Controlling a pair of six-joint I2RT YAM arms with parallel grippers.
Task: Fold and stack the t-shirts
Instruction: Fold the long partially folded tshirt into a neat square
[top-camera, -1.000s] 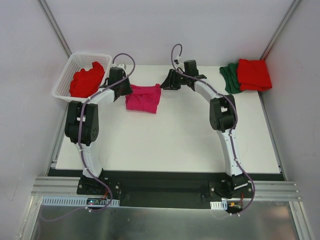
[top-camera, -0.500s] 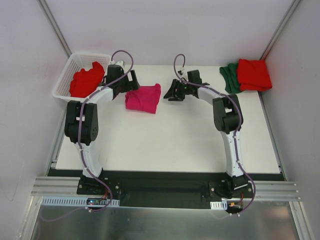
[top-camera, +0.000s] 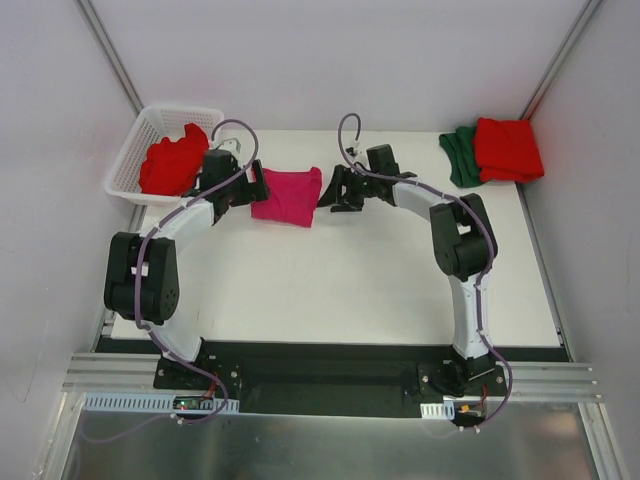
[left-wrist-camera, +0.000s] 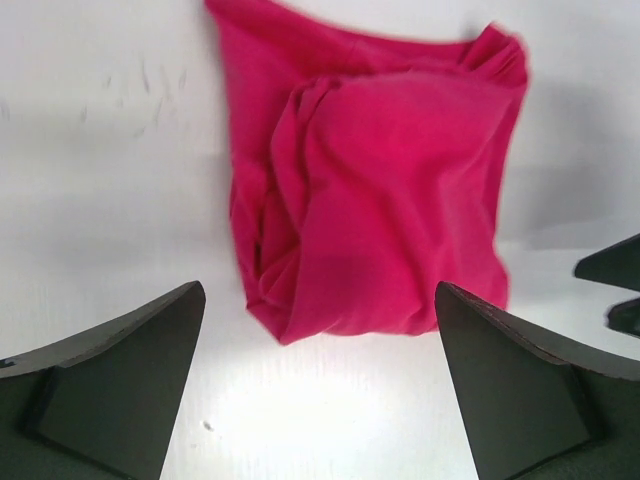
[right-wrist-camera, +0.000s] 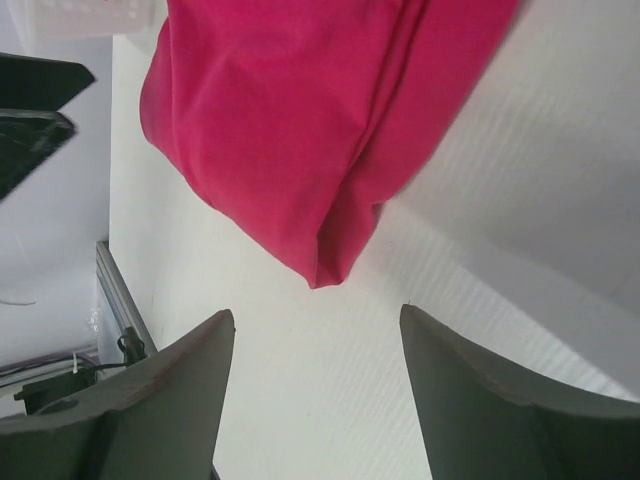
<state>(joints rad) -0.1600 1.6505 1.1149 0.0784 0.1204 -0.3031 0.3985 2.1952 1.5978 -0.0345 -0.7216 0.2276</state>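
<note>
A folded magenta-pink t-shirt (top-camera: 287, 196) lies on the white table (top-camera: 350, 280) between my two grippers. My left gripper (top-camera: 247, 190) is open just off the shirt's left edge; in the left wrist view the pink t-shirt (left-wrist-camera: 380, 200) lies just ahead of the wide-apart fingers (left-wrist-camera: 130, 370), with nothing between them. My right gripper (top-camera: 328, 192) is open beside the shirt's right edge, and the right wrist view shows a corner of the pink t-shirt (right-wrist-camera: 290, 130) ahead of its empty jaws. A folded red t-shirt (top-camera: 508, 148) rests on a dark green t-shirt (top-camera: 459, 157) at the back right.
A white lattice basket (top-camera: 128, 160) at the back left holds a crumpled red t-shirt (top-camera: 172, 163). The table's left edge and a metal rail (right-wrist-camera: 120, 290) run close to the basket. The enclosure walls stand close on both sides.
My left gripper opened and let go of the pink shirt, and its elbow swung down and left. My right gripper opened wider and moved to the shirt's right edge.
</note>
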